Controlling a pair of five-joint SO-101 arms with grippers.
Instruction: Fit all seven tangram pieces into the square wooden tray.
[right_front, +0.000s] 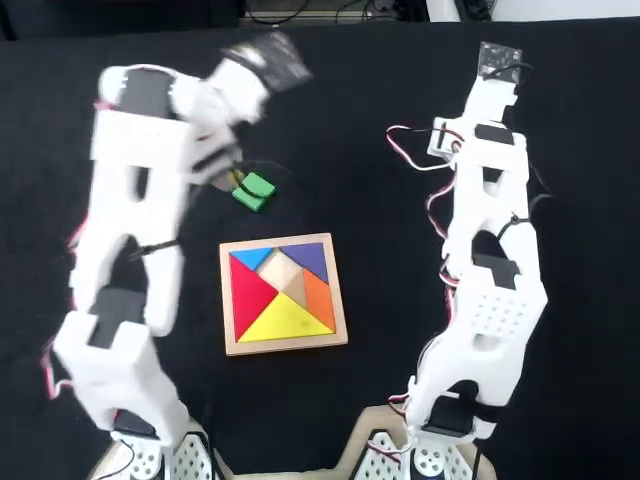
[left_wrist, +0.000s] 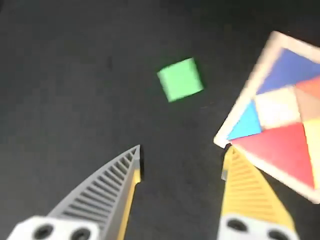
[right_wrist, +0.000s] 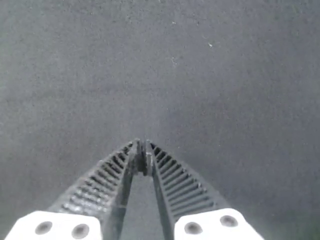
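- Centrally in the high view, the square wooden tray (right_front: 284, 346) is seen on the black table (right_front: 380, 180), with coloured pieces (right_front: 285, 320) held inside.
- A green piece (right_front: 254, 190) is left outside, just above the tray's upper-left corner.
- The left gripper (left_wrist: 182, 152) is spread wide and empty, with the green piece (left_wrist: 180, 79) seen beyond its tips.
- The right gripper (right_wrist: 143, 146) is pressed closed on nothing, over bare table.

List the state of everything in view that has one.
left gripper: open, empty.
right gripper: shut, empty.
wooden tray: flat on the table, partly filled with coloured pieces.
green piece: lying on the table outside the wooden tray, ungripped.
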